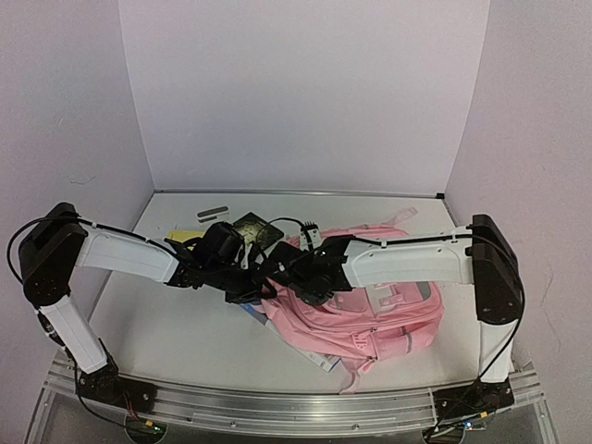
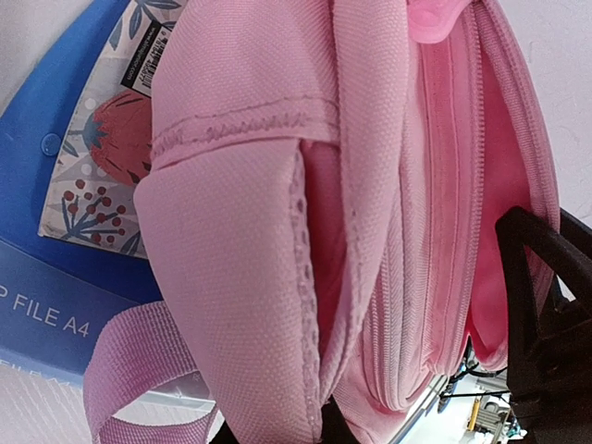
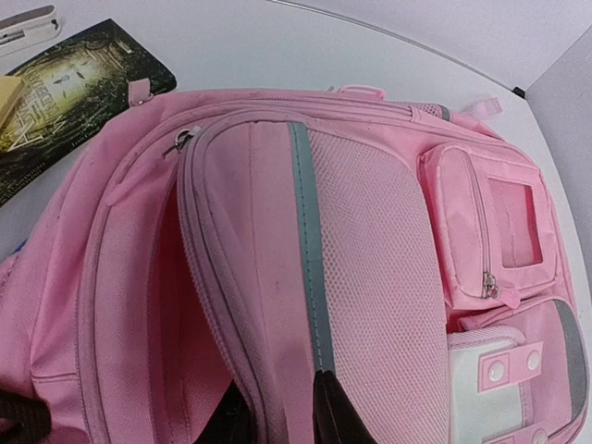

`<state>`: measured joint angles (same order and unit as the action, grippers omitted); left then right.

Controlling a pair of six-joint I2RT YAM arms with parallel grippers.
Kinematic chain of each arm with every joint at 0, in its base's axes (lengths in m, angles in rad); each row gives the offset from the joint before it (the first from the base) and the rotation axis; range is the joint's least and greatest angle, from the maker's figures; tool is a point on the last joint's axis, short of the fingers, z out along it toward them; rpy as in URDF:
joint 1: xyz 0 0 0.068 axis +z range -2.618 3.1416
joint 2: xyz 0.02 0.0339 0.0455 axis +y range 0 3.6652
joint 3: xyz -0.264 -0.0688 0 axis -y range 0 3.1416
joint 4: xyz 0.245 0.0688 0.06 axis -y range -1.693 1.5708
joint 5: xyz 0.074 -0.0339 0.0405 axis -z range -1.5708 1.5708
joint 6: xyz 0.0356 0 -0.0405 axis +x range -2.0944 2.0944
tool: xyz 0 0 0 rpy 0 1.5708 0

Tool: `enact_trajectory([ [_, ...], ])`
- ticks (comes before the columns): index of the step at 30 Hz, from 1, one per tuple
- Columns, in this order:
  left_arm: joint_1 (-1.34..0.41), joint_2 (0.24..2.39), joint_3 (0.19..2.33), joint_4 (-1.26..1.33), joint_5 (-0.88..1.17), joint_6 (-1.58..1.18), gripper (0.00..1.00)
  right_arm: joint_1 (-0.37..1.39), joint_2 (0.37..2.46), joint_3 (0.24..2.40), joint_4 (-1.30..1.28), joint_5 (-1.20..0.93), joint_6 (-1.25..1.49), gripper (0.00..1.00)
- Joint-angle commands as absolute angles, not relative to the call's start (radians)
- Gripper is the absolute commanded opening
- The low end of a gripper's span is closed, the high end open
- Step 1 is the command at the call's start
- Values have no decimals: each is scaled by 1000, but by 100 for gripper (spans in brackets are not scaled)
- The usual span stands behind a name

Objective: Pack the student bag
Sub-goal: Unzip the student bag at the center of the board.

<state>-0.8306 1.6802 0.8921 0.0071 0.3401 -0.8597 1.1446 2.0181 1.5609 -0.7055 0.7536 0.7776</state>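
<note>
The pink fabric backpack is laid on the white table, right of centre. A dark rectangular book is set behind its left end. A blue plastic A4 file folder is found partly beneath it.

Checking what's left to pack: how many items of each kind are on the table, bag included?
Pink bag: 1
Dark book: 1
Blue A4 file: 1
Floral booklet: 1
Yellow pad: 1
Stapler: 1
Total: 6

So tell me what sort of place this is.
Most likely a robot test booth, not a classroom: plain walls box in a white table on three sides, both arms stand on a metal rail at its near edge, and a student bag and book are laid out.
</note>
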Motion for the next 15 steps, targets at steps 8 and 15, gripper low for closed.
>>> enact_trajectory([
  [8, -734, 1569, 767, 51, 358, -934, 0, 959, 1740, 1361, -557, 634, 799, 0],
  [15, -718, 1544, 761, 9, 352, -914, 0, 879, 1599, 1234, -415, 480, 769, 0],
])
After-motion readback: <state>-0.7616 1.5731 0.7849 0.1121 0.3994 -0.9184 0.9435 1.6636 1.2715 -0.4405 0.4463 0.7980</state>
